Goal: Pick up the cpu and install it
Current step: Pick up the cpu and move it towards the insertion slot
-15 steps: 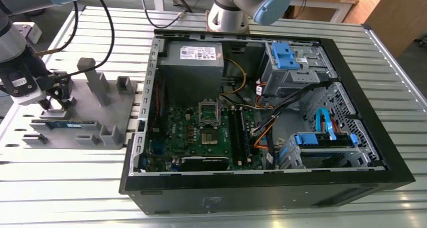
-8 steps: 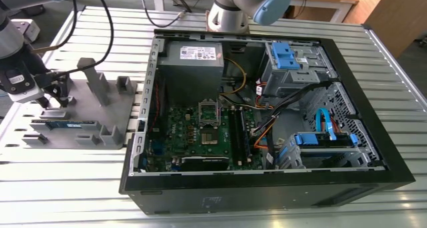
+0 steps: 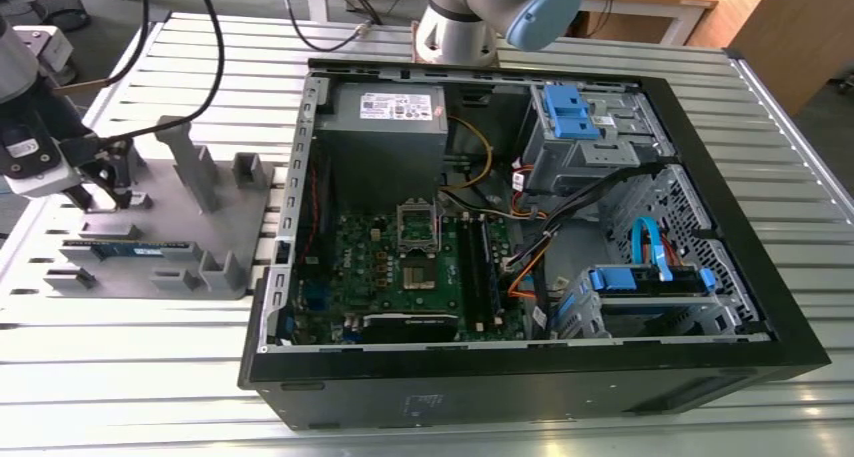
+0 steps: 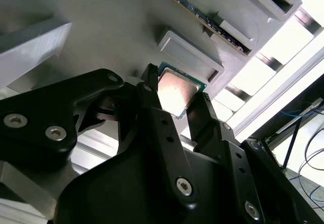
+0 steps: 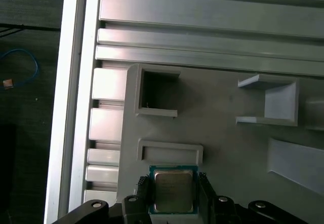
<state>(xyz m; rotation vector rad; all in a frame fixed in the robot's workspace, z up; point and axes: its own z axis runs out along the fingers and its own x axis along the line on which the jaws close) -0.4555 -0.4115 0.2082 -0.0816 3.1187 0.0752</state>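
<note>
The cpu (image 5: 173, 191) (image 4: 176, 89) is a small square chip with a silvery top and a green rim. It sits between my two black fingers (image 5: 143, 189), which press on its two opposite edges. My gripper (image 3: 104, 192) (image 4: 174, 100) (image 5: 173, 192) is shut on it, just over the flat grey holder (image 3: 174, 232) at the exterior view's left. Whether the chip still touches the holder I cannot tell. Inside the open computer case (image 3: 534, 377), the motherboard's socket (image 3: 419, 239) lies with its metal frame raised.
A long narrow memory stick (image 3: 123, 247) (image 4: 202, 13) lies on the holder. Upright grey posts (image 3: 187, 162) stand beside my gripper. A raised rectangular frame (image 5: 170, 152) sits next to the chip. The case holds cables, blue drive brackets (image 3: 566, 112) and a power supply (image 3: 387, 112).
</note>
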